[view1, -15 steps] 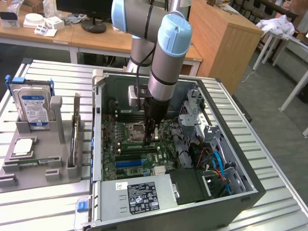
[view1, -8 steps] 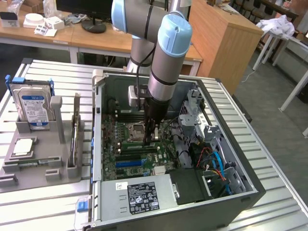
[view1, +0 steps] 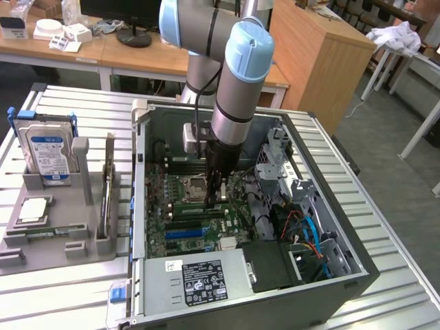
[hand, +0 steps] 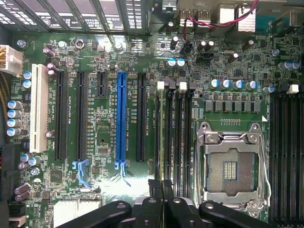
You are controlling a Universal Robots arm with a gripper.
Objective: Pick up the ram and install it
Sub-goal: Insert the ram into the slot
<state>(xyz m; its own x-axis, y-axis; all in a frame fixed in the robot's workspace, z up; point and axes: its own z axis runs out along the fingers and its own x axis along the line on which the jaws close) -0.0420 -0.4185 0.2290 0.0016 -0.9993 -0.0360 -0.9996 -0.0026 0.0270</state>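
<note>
1. The open computer case [view1: 137, 206] fills the middle of the exterior view. It lies on its side on a ribbed metal table [view1: 69, 103].
2. Inside the case are a green motherboard [view1: 168, 220] and a grey boxy power supply [view1: 199, 278] with a black label, low in the frame. Blue and orange cables [view1: 309, 234] are bundled at the exterior view's right.
3. At the exterior view's left sits a grey moulded holder [view1: 58, 213].
   - A silver hard drive [view1: 47, 148] with a blue label stands upright in its rear pocket.
   - A small square processor chip [view1: 33, 210] lies flat in front of the drive.
   - A thin upright plate [view1: 110, 185] stands on edge along the holder's case side. I cannot tell what it is.
4. My claw [hand: 162, 185] is black and blocky, with its tips pressed together. It reaches down into the case at centre frame in the exterior view.
5. The tips sit at the end of the long black memory slots [hand: 167, 133], just beside the shiny, square steel-framed CPU socket [hand: 231, 164].
6. The ram would be edge-on between my tips, so I cannot tell whether it is pinched there or seated in a slot.
7. Further across the board are a blue expansion slot [hand: 121, 118] and a white one [hand: 39, 109], both long, narrow and plastic.
</note>
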